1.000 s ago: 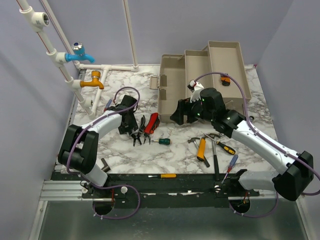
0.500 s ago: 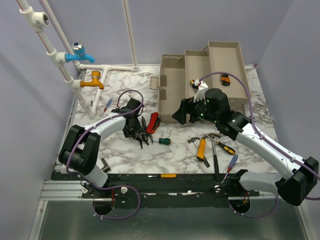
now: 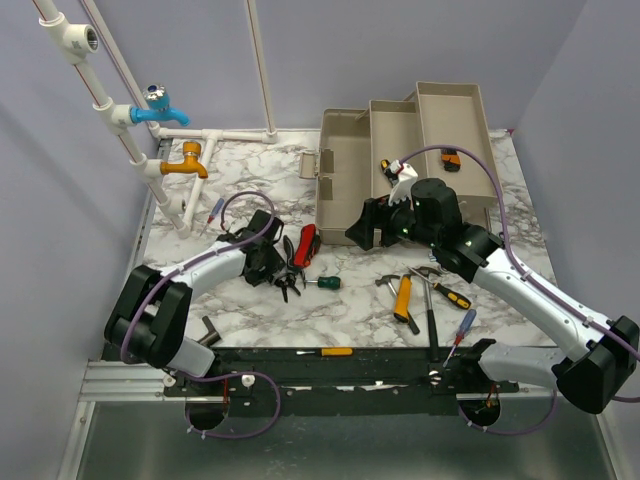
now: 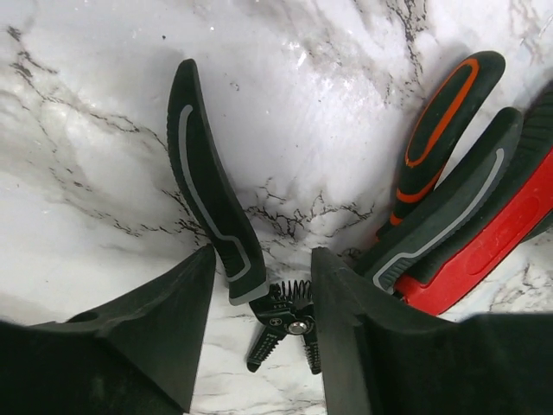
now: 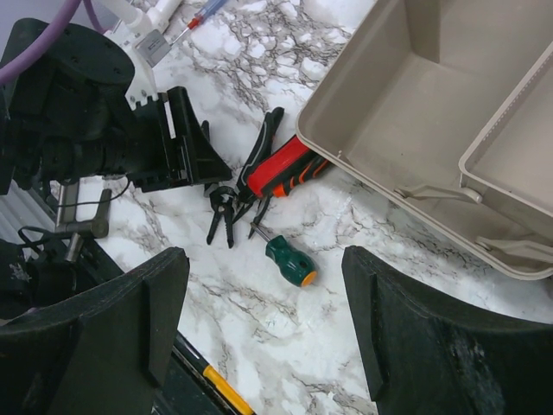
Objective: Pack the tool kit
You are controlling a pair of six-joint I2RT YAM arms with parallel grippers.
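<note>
L gripper [image 4: 263, 255] is part-open, straddling the pivot of the black-grey pliers [image 4: 207, 181], which lie flat on the marble left of the open toolbox [image 3: 340, 195]. R gripper [image 5: 263, 259] is wide open, empty, over near edge of box. Risks: a pinch at the spring end may let handles swing or slip, and the red pliers [image 4: 484, 251] just beside could snag & get dragged.

Bright, even light — soft shadows

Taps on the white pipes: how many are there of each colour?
Blue tap: 1
Orange tap: 1
Total: 2
</note>
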